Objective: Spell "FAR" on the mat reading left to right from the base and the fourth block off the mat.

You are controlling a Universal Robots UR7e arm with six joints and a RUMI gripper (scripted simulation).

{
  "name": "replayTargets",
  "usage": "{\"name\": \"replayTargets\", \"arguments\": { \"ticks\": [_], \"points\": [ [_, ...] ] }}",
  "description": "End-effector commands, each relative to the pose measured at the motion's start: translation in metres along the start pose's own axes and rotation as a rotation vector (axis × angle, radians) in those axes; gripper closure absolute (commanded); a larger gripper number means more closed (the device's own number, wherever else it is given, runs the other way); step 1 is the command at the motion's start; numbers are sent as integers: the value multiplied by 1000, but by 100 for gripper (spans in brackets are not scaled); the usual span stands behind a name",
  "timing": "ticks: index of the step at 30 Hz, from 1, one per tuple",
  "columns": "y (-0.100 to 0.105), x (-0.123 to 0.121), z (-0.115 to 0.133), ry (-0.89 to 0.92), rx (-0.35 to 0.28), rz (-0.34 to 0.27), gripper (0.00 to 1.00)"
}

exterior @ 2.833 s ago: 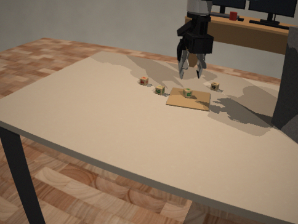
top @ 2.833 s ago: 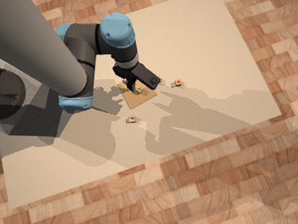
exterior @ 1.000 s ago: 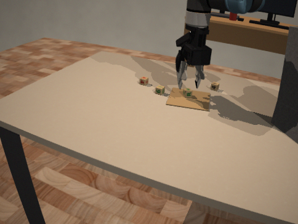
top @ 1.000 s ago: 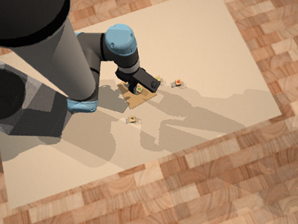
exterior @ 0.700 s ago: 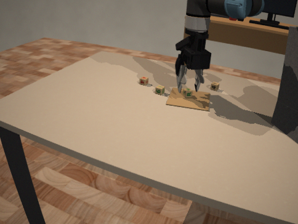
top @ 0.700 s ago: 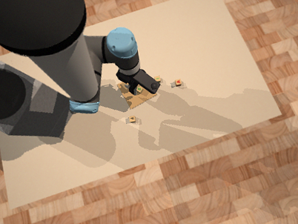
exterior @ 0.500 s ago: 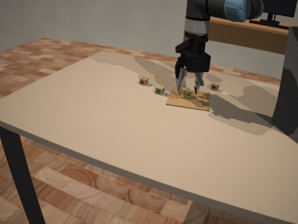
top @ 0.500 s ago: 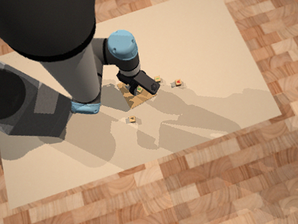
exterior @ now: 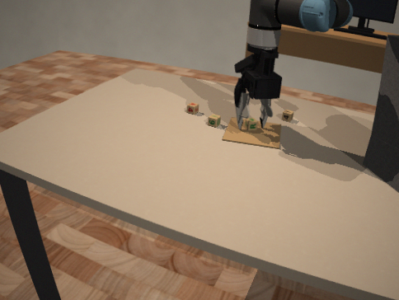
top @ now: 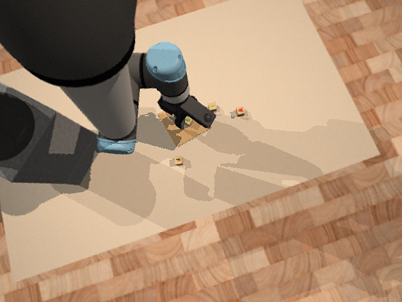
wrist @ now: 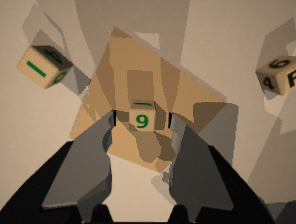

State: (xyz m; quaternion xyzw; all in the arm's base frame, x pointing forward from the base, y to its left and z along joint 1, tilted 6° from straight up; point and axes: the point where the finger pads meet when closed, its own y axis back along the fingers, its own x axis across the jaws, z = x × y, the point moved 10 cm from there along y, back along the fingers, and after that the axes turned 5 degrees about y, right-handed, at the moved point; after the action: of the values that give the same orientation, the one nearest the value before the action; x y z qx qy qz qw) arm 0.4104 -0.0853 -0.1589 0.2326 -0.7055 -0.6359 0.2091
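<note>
A small tan mat [exterior: 253, 133] lies on the table. One wooden block with green marks [wrist: 142, 118] stands on it; the side facing the wrist camera reads like a 9, and I cannot read its top. My gripper [wrist: 142, 112] is low over the mat with a finger on each side of this block [exterior: 250, 123]. Narrow gaps show on both sides, so the fingers are open around it. A second green-marked block [wrist: 44, 67] lies off the mat to the left. A black-lettered block showing an F [wrist: 280, 75] lies off it to the right.
A red-marked block [exterior: 192, 108] sits on the table beyond the green one [exterior: 214, 120]. The black-lettered block [exterior: 288, 115] is behind the mat. The arm's dark base [exterior: 383, 136] stands at the right table edge. A desk [exterior: 330, 45] is behind.
</note>
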Motion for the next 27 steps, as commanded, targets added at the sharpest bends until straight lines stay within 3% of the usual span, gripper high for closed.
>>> {"name": "replayTargets", "arguments": {
  "ticks": [1,4,5,21,22,27],
  "points": [
    [0,0,0,0,1,-1,63],
    [0,0,0,0,1,-1,63],
    [0,0,0,0,1,-1,75],
    [0,0,0,0,1,-1,75],
    [0,0,0,0,1,-1,95],
    [0,0,0,0,1,-1,95]
  ]
}}
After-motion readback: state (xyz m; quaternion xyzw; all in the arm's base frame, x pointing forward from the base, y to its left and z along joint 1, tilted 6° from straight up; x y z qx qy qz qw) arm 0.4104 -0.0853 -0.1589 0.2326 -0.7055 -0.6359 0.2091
